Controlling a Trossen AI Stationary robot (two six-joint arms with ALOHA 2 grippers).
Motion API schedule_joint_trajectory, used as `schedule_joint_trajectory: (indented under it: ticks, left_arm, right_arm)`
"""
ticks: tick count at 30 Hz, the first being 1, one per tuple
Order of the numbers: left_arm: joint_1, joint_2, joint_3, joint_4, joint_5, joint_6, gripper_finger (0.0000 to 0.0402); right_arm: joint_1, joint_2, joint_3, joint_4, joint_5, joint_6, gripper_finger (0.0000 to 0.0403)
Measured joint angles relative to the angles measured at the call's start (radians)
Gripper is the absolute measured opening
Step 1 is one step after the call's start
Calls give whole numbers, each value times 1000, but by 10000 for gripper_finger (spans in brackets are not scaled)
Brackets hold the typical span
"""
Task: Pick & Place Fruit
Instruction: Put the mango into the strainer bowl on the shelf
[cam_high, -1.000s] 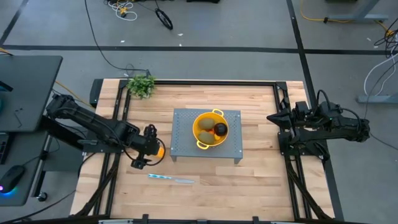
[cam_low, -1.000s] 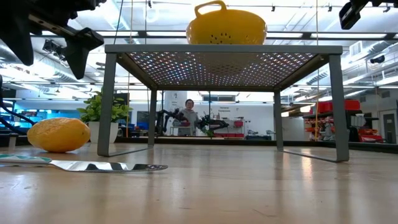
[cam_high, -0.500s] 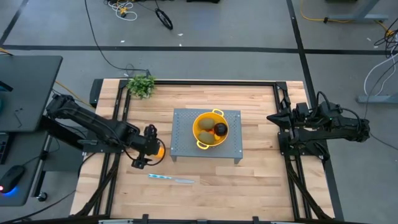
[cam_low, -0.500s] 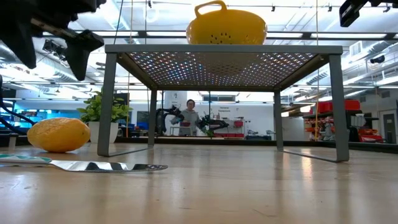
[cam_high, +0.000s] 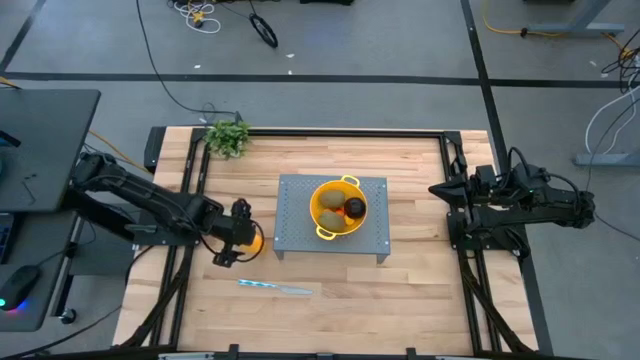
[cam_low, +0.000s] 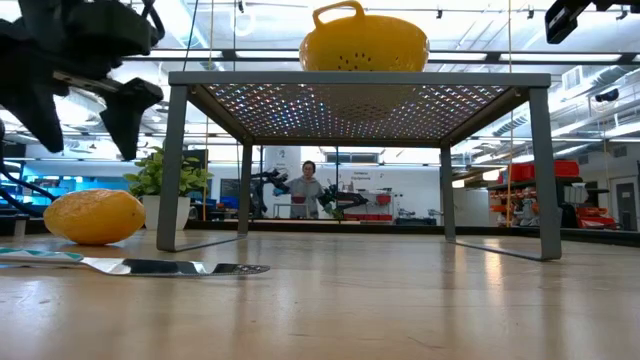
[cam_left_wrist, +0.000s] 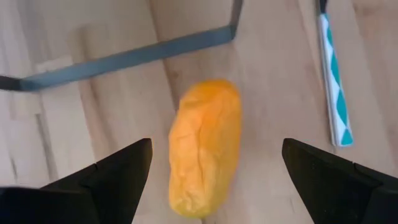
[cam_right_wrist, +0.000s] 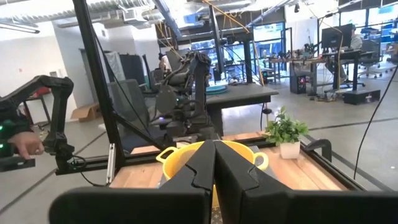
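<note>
The yellow-orange oblong fruit (cam_left_wrist: 205, 146) lies on its side on the wooden table just left of the grey stand (cam_high: 295, 232), also in the low view (cam_low: 95, 217). My left gripper (cam_left_wrist: 216, 146) hangs open above it, one finger on either side, not touching; the low view (cam_low: 85, 130) shows a gap down to the fruit. A yellow colander (cam_high: 338, 208) on the stand holds two brownish-green ovals (cam_high: 331, 220) and a blackish round fruit (cam_high: 355, 208). My right gripper (cam_right_wrist: 214, 163) is shut and waits at the table's right edge (cam_high: 440, 190).
A thin knife with a teal-patterned handle (cam_high: 275, 288) lies on the table near the front, close to the fruit (cam_left_wrist: 333, 81). A leafy green bunch (cam_high: 228, 135) sits at the far left corner. Black rails run along the table's sides. A person stands in the room beyond (cam_low: 307, 185).
My left gripper has come down toward the yellow-orange fruit, still open. The fruit, the knife and the colander have stayed where they were.
</note>
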Motion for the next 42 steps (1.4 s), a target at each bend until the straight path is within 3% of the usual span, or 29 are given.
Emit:
schedule_joint_trajectory:
  ticks: [18,31,42]
  left_arm:
    - [119,3,-1,23,54,61,367]
    - [119,214,-1,28,101,133,367]
    - [119,230,-13,51,103,149,367]
  right_arm:
    - [0,10,0,1,18,0,15]
    - [0,10,0,1,35,0,15]
    - [0,10,0,1,36,0,15]
